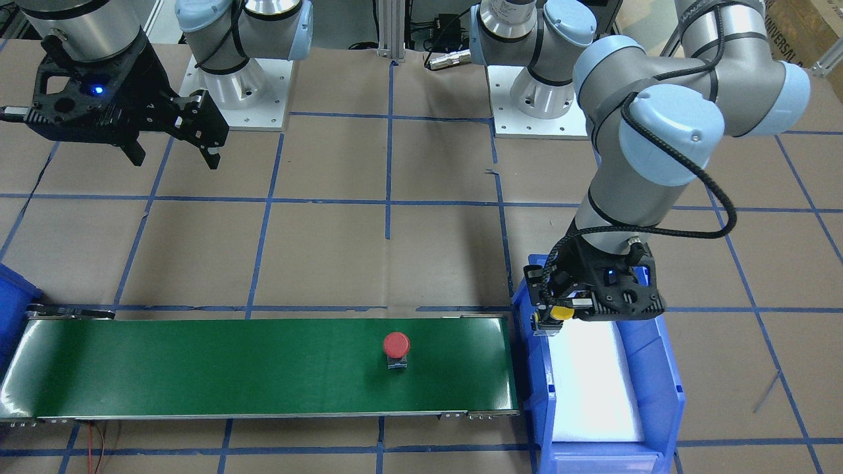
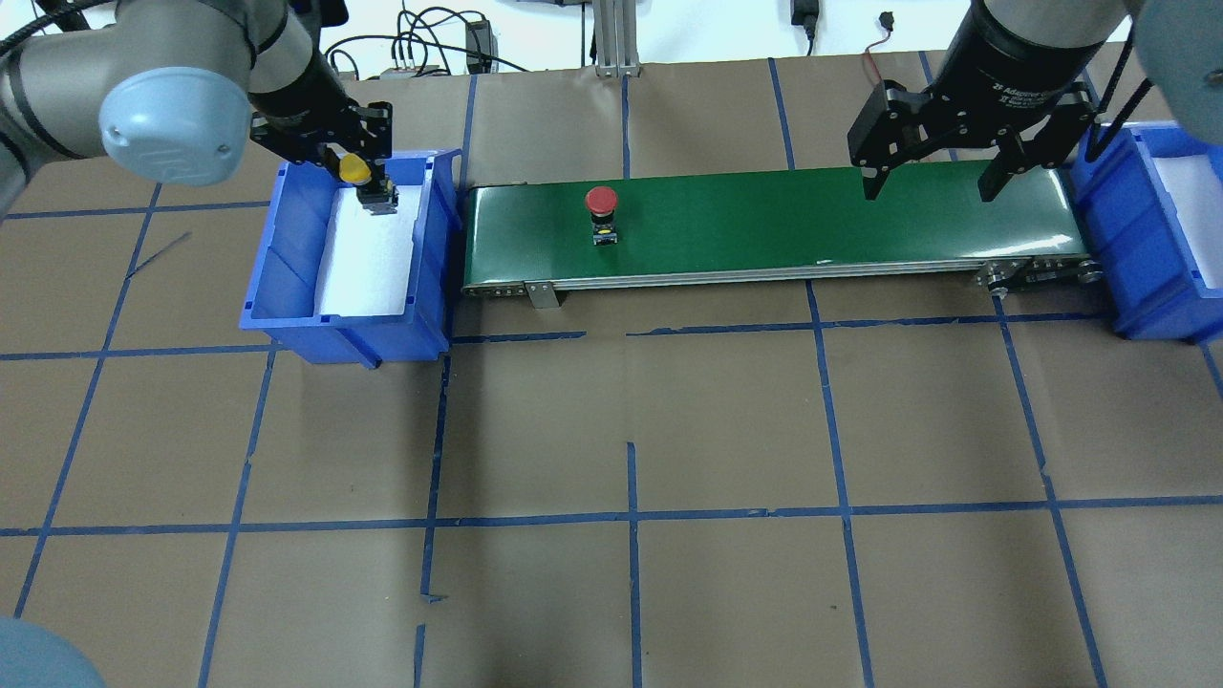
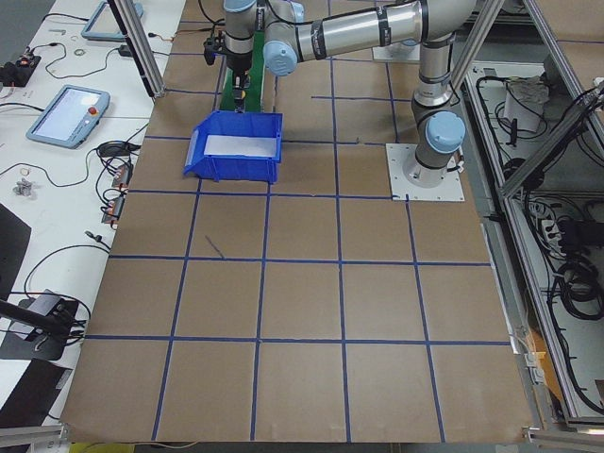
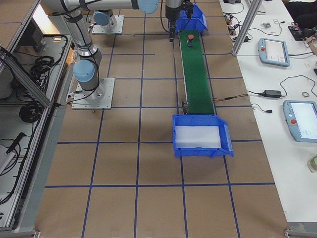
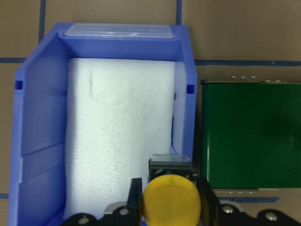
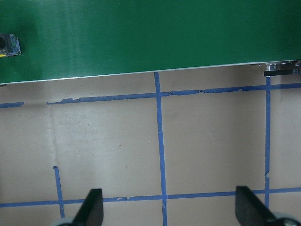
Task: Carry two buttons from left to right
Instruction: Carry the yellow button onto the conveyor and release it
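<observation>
Currently gripped: yellow-capped push-button (image 5: pixel 170 202), cap towards the wrist camera, its grey body pointing down.
Left pincer (image 2: pixel 363 178): I read it as clamped on that button, one finger (image 5: pixel 135 192) on either side of the body.
Where it hangs: above the white foam pad (image 5: pixel 117 132) in the left blue bin (image 2: pixel 287 239), on the side nearest the belt.
Red-capped push-button (image 2: pixel 601 201): standing upright on the green conveyor belt (image 2: pixel 764 220), cap up, in the belt's left half, nearer the left bin than the other end.
Same button on my right wrist feed: only a sliver of its body (image 6: pixel 8 44) at the picture's left edge.
Right pincer (image 2: pixel 929 186): jaws spread wide, nothing between them, hanging well above the worktop by the belt's right end.
Right blue bin (image 2: pixel 1127 239): butted against the belt's right end, foam-lined.
Worktop (image 2: pixel 631 430): brown paper under a blue tape grid; both bins and the belt sit in one row on it.
</observation>
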{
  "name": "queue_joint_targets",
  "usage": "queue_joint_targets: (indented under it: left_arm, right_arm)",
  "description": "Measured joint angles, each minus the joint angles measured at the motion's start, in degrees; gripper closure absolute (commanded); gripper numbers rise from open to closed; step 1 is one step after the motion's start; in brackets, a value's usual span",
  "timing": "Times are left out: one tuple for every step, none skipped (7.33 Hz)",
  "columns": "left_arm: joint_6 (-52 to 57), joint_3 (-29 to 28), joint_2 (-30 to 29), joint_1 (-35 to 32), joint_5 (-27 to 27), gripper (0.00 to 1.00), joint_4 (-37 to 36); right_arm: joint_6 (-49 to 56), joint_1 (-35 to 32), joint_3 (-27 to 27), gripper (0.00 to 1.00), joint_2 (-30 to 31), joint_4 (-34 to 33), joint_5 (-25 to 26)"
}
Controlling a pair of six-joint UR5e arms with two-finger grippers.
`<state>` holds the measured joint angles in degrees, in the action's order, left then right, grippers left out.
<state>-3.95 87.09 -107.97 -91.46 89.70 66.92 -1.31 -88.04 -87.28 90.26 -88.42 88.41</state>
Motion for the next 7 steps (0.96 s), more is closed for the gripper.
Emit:
queue_joint_targets:
  left_arm:
    - [-1.17, -0.48, -1.24, -1.29, 0.0, 0.72, -0.51]
    - [-2.19, -1.57, -2.95, -2.33, 0.06, 0.72, -0.84]
    - [-3.33, -2.83, -4.93, -3.29, 0.23, 0.72, -1.02]
    - [-3.99, -3.75, -6.62, -3.93, 0.39, 0.73, -1.17]
    - [-4.26, -4.12, -7.85, -4.26, 0.5, 0.73, -1.35]
    - [-4.39, -4.22, -8.8, -4.42, 0.56, 0.73, -1.74]
    - [-4.43, -4.29, -9.7, -4.47, 0.61, 0.73, -2.43]
  right_arm:
    - [-0.01, -0.01, 0.0, 0.0, 0.0, 0.0, 0.01]
    - [-0.01, 0.0, 0.0, 0.0, 0.0, 0.0, 0.03]
    - [0.01, 0.0, 0.0, 0.0, 0.0, 0.0, 0.07]
    - [0.05, 0.01, 0.01, 0.0, 0.0, 0.0, 0.09]
    - [0.07, 0.02, 0.01, 0.0, 0.0, 0.0, 0.09]
    - [0.07, 0.02, 0.01, 0.0, 0.0, 0.0, 0.1]
    - [0.08, 0.02, 0.0, 0.0, 0.0, 0.0, 0.1]
